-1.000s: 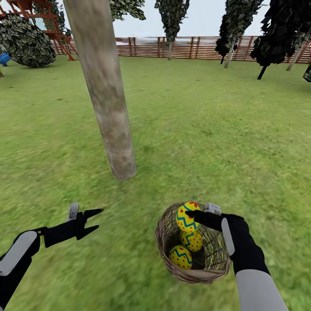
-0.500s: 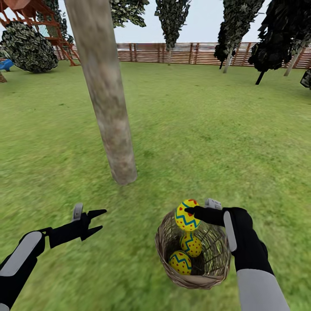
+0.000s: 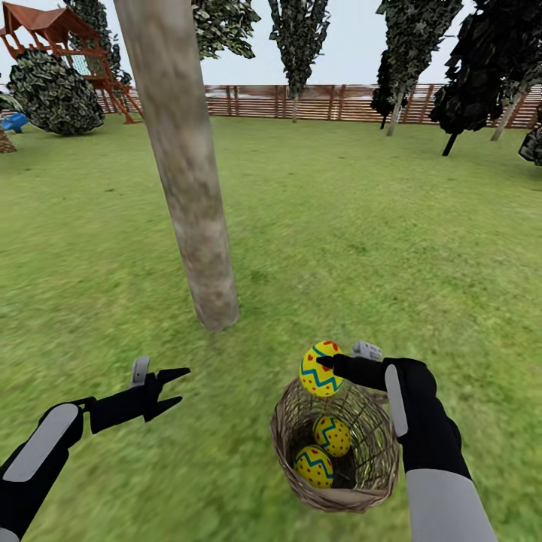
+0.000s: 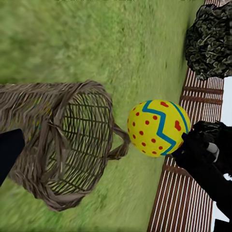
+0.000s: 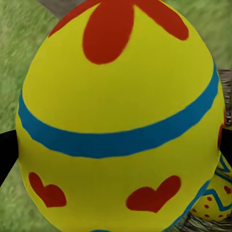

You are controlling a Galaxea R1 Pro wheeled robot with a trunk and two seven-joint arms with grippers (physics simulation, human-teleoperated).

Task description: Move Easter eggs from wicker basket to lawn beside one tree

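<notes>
My right gripper (image 3: 328,364) is shut on a yellow Easter egg (image 3: 320,368) with blue zigzag and red marks, holding it just above the far rim of the wicker basket (image 3: 284,421). The same egg (image 5: 121,116) sits close up in the right wrist view and hangs beside the basket (image 4: 58,145) as the egg (image 4: 157,128) in the left wrist view. Two more eggs (image 3: 333,435) (image 3: 315,466) lie inside the basket on the lawn (image 3: 361,248). My left gripper (image 3: 175,387) stands open over grass, left of the basket. The tree (image 3: 192,188) rises just beyond, its foot a short way from the basket.
A brown slat fence (image 3: 324,102) closes the far end of the garden. Dark cypresses (image 3: 410,53) stand along it. A round bush (image 3: 56,94) and a wooden playset (image 3: 53,30) are at the far left. Open grass stretches right of the trunk.
My right gripper has lifted the egg up out of the basket to just above its rim. The head camera has tilted, shifting the whole scene downward. The left arm has barely moved.
</notes>
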